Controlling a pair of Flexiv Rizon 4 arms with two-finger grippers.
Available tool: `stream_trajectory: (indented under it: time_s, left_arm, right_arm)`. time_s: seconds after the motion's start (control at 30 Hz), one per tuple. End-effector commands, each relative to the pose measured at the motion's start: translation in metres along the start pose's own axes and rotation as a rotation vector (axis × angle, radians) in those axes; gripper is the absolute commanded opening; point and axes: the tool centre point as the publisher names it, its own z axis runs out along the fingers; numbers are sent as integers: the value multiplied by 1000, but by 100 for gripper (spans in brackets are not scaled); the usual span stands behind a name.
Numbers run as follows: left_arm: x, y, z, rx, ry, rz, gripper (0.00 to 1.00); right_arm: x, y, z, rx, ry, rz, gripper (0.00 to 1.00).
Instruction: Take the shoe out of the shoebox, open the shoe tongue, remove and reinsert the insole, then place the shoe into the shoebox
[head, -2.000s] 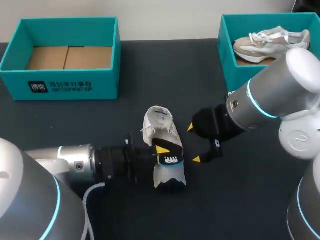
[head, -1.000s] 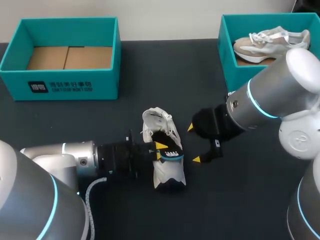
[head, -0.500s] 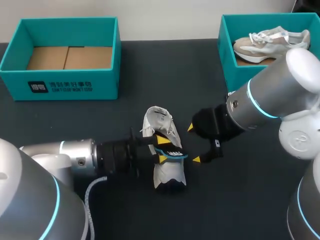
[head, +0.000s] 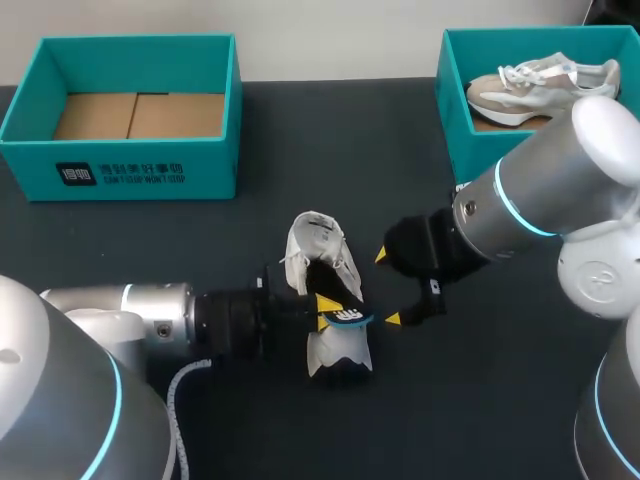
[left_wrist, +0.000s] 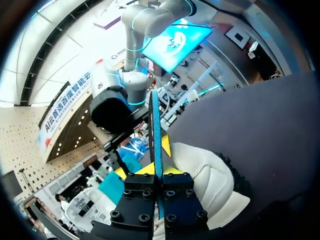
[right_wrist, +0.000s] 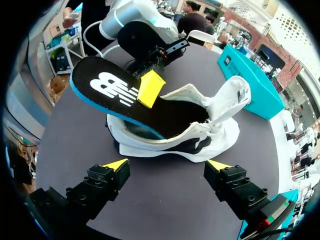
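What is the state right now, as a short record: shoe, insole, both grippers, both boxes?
white shoe: on its sole on the table, between the two grippers, tongue pulled open
insole: black with a blue edge, one end raised out of the shoe, the other end down inside it
left gripper: shut on the insole's raised end
right gripper: open, beside the shoe, touching nothing
left shoebox: teal, cardboard floor showing
right shoebox: teal, holds a beige sneaker
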Motion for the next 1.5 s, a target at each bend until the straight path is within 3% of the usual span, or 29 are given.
stream_trajectory:
  time_s: [0.03, 0.4, 0.57, 0.6, 0.67, 0.77, 1.1, 1.13, 1.23, 1.5]
  left_arm:
    - [1, 14, 3, 2, 10, 17, 0]
    - [-2, 39, 0, -52, 15, 44, 0]
    - [-2, 34, -5, -55, 5, 38, 0]
    - [-1, 31, -6, -52, 6, 42, 2]
    - [-1, 25, -7, -43, 6, 49, 32]
    - [-4, 16, -9, -28, -9, 63, 33]
    - [-8, -5, -2, 29, -14, 62, 32]
    - [-6, -5, 1, 31, -6, 62, 30]
    - [-1, -5, 6, 26, 21, 67, 0]
    - [8, 7, -1, -7, 82, 74, 0]
  right_arm:
    - [1, 0, 1, 0, -3, 0, 100]
    - [1, 0, 1, 0, -3, 0, 100]
    - [1, 0, 1, 0, -3, 0, 100]
    - [1, 0, 1, 0, -3, 0, 100]
    - [1, 0, 1, 0, -3, 0, 100]
    - [1, 0, 1, 0, -3, 0, 100]
    - [1, 0, 1, 0, -3, 0, 100]
    - [1, 0, 1, 0, -3, 0, 100]
    - [1, 0, 1, 0, -3, 0, 100]
    - [1, 0, 1, 0, -3, 0, 100]
